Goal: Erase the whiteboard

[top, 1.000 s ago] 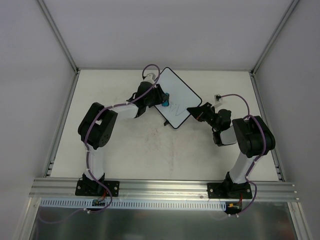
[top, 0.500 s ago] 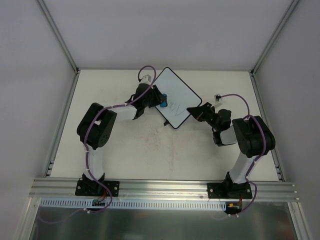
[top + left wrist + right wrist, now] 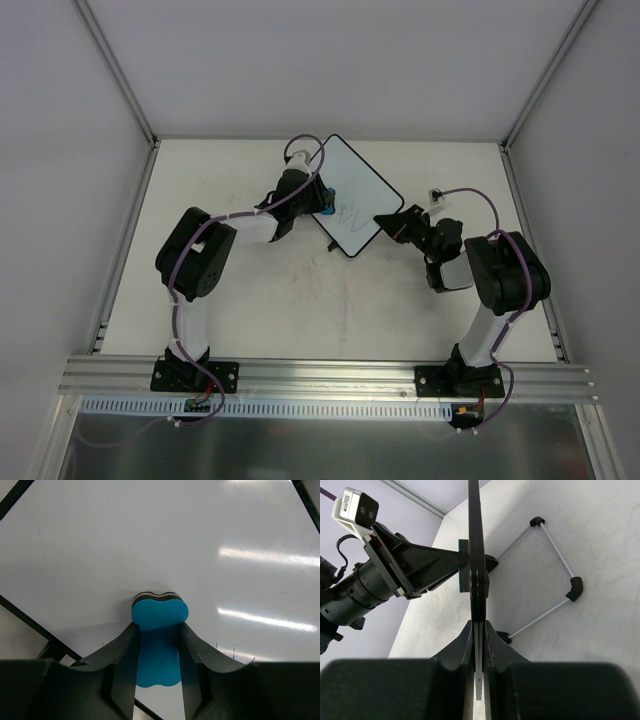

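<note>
The whiteboard [image 3: 356, 192] is held up off the table at the back centre, with blue-grey scribbles [image 3: 347, 214] near its lower corner. My right gripper [image 3: 385, 222] is shut on its right edge; in the right wrist view [image 3: 478, 645] the board [image 3: 476, 555] is seen edge-on between the jaws. My left gripper [image 3: 325, 198] is shut on the blue bone-shaped eraser [image 3: 329, 200] and presses it against the board face. In the left wrist view [image 3: 160, 652] the eraser [image 3: 159, 630] touches the white board [image 3: 165, 540].
The board's wire stand [image 3: 555, 550] with black corner caps swings out behind it in the right wrist view. The pale tabletop [image 3: 240, 290] is bounded by an aluminium frame [image 3: 330, 375] at the near edge and white walls around.
My left gripper with the eraser has slid a little down and to the left along the board, then back right. The right gripper and board have stayed still.
</note>
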`<move>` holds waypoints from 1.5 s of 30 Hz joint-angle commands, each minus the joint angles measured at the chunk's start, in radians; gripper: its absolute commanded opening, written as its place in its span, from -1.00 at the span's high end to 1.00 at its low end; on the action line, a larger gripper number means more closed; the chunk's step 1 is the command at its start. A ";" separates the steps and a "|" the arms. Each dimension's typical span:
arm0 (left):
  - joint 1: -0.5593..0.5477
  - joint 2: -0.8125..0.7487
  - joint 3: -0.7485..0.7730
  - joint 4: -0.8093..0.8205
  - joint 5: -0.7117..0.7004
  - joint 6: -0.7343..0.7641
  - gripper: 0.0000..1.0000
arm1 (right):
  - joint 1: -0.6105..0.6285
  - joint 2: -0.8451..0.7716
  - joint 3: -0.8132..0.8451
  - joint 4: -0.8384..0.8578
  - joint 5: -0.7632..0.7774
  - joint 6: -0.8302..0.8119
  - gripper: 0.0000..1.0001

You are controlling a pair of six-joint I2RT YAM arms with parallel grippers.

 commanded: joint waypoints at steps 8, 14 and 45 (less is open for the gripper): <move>-0.128 0.003 0.008 -0.078 0.076 0.176 1.00 | 0.007 0.018 0.020 0.163 0.005 -0.040 1.00; -0.161 0.002 0.014 -0.066 0.137 0.214 1.00 | 0.009 0.016 0.023 0.163 0.005 -0.040 1.00; -0.248 0.056 0.112 -0.208 0.036 0.293 1.00 | 0.009 0.007 0.018 0.163 0.005 -0.043 1.00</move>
